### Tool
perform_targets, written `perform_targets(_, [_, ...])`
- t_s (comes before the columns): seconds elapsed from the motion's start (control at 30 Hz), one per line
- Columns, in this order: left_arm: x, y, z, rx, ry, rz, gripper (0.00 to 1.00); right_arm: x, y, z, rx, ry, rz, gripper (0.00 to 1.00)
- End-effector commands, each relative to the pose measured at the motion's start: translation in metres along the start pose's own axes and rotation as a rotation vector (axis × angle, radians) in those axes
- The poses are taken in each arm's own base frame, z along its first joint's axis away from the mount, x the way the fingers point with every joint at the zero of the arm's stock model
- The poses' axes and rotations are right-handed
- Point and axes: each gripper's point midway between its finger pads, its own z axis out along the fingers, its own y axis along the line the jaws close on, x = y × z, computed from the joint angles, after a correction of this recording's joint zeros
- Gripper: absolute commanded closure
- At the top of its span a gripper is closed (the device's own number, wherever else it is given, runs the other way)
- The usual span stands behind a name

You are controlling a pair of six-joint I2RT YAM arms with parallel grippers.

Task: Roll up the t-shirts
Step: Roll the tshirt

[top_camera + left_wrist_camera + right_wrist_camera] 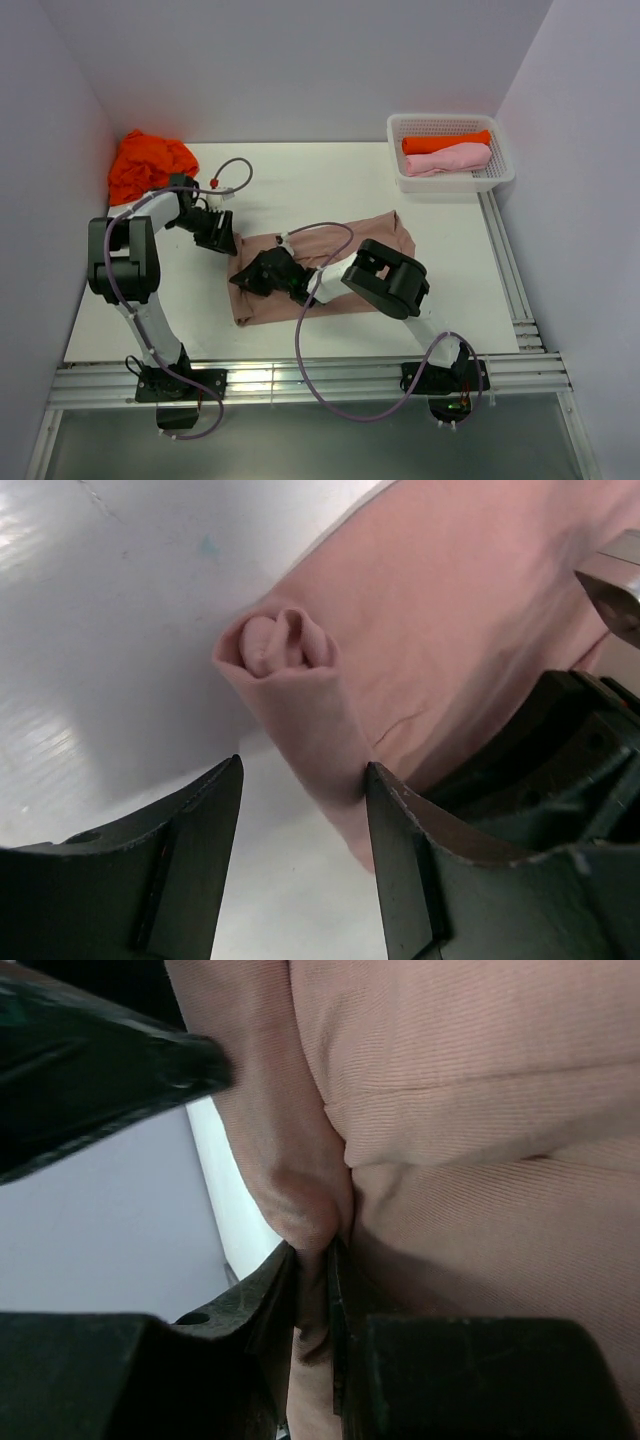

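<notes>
**Pinkish-brown tee rolled along one edge: one gripper pinching it, the other just straddling it**

Way off to the left of the left gripper (pixel 222 240), well apart from its fingers, a crumpled orange t-shirt (pixel 150 165) sits heaped in the far corner of the table (pixel 330 180).

The left gripper's fingers (pixel 190 850) stand pretty wide. The rolled-up end of the pinkish-brown t-shirt (pixel 385 238) pokes out between them. In the wrist view the roll leans against one finger with bare table showing before the other, so nothing's clamped there.

Just beside it, the right gripper (pixel 245 280) is down on the same rolled edge. Its fingers (pixel 255 1310) are squeezed narrow on a fold of that cloth, which bulges out right ahead of the tips. The rest of the shirt lies flat, spreading away to the right of both grippers.

Far right, well apart from either set of fingers, a white mesh basket (pixel 440 121) holds a rolled orange t-shirt (pixel 445 142). A rolled light pink t-shirt (pixel 447 160) is touching it on the near side.
</notes>
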Motion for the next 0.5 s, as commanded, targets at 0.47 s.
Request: perform_targets(0.47, [-0.019, -0.004, 0.022, -0.14, -0.002, 0.034, 0.8, -0.028, 0.017, -0.021, 0.178, -0.133, -0.167, 0.51])
